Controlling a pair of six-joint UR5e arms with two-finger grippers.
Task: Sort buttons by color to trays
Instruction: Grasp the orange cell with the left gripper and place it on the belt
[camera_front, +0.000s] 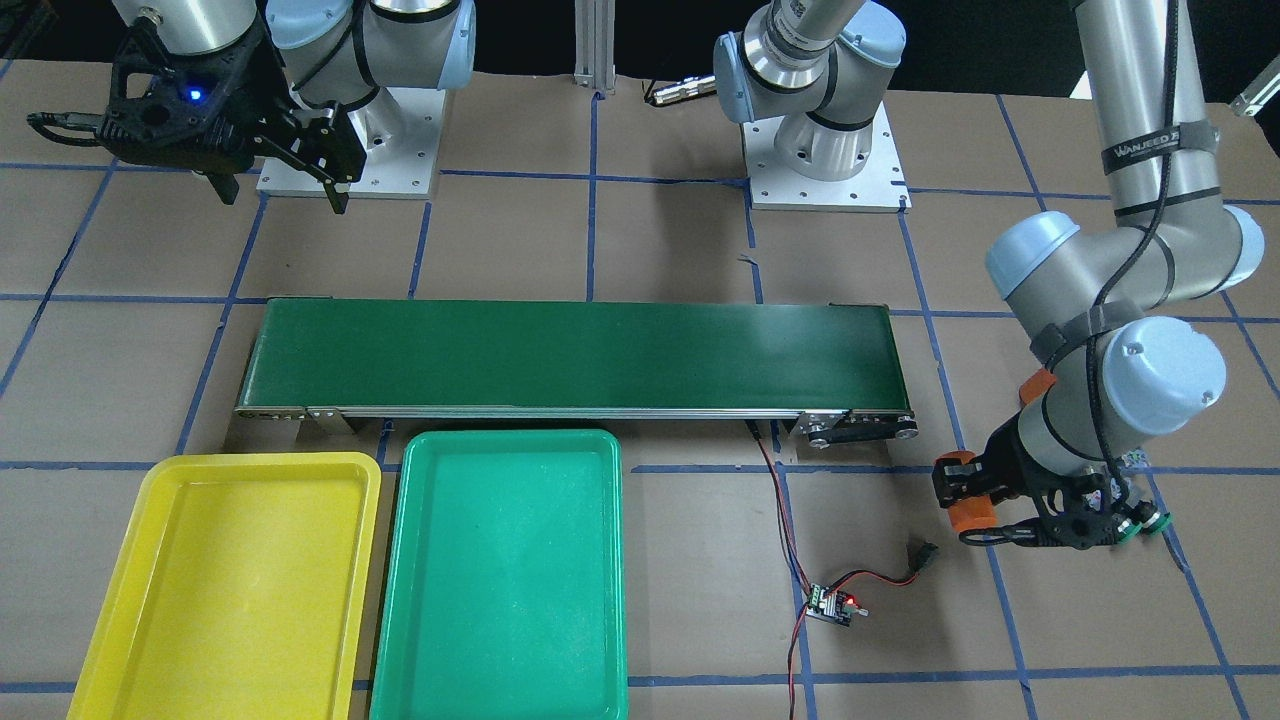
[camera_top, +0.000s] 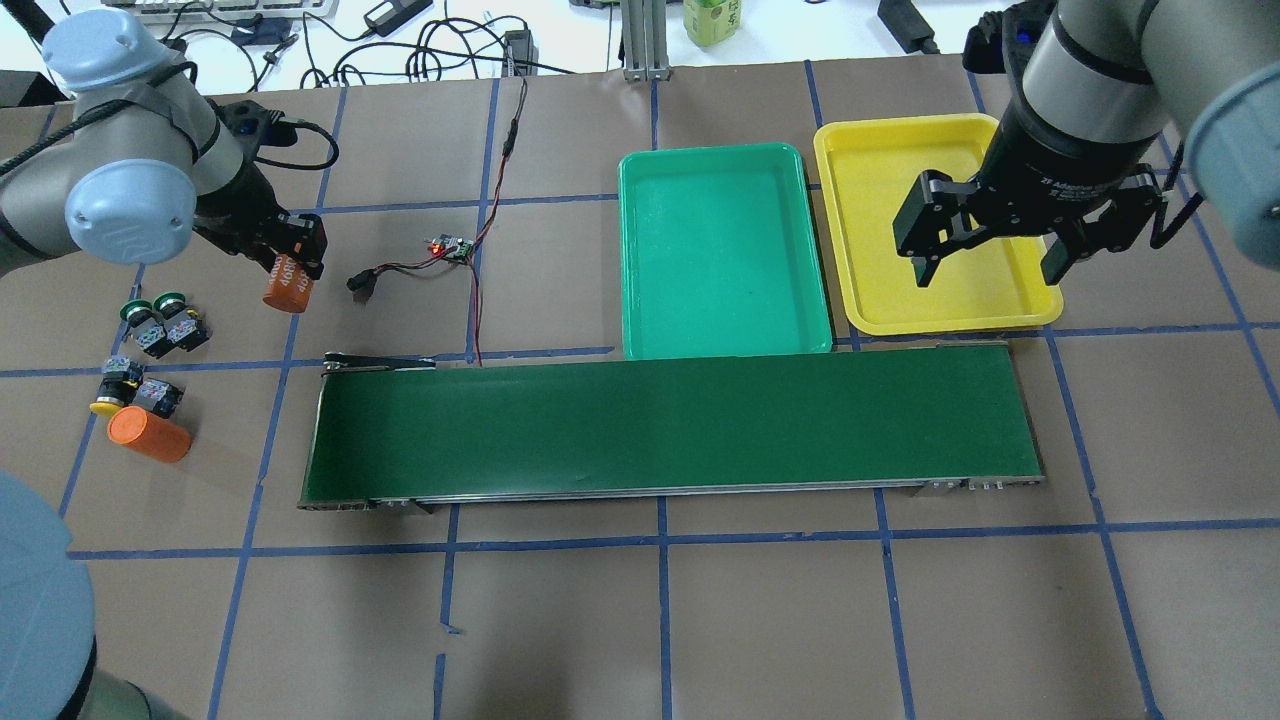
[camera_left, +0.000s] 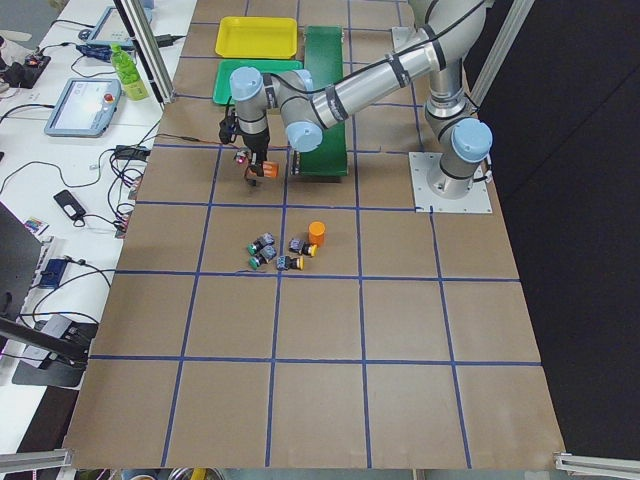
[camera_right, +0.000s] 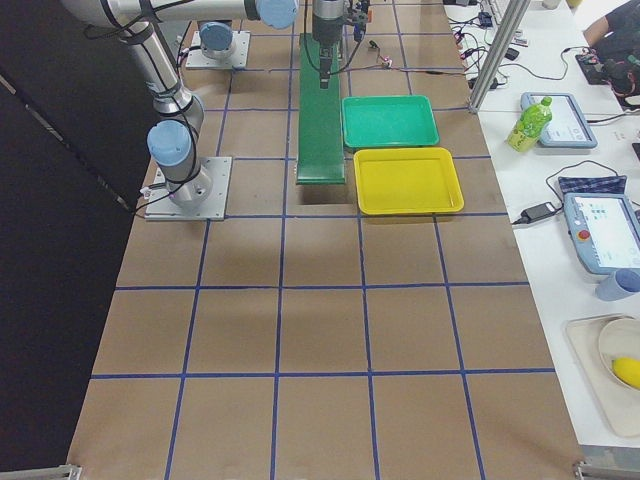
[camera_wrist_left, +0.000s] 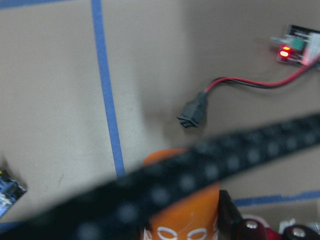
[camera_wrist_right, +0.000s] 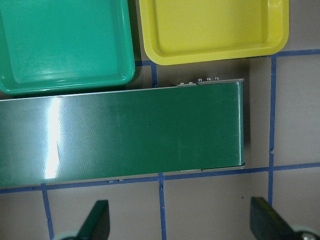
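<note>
a long dark green belt (camera_top: 670, 420) lies across the brown table (camera_top: 760, 620). at its 10 o'clock, a small circuit board (camera_top: 452, 248) with red-black wires (camera_top: 477, 310). at 9 o'clock, an orange cylinder (camera_top: 150, 437) standing upright.

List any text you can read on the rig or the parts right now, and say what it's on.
"WANJEED", cut off after that: on the black strap around the left arm.
"2F Adaptive", the rest too small: on the body of the open right hand.
White characters, too blurred to read: on the orange cylinder gripped by the left hand.
Label on the green bottle: too small to read.
</note>
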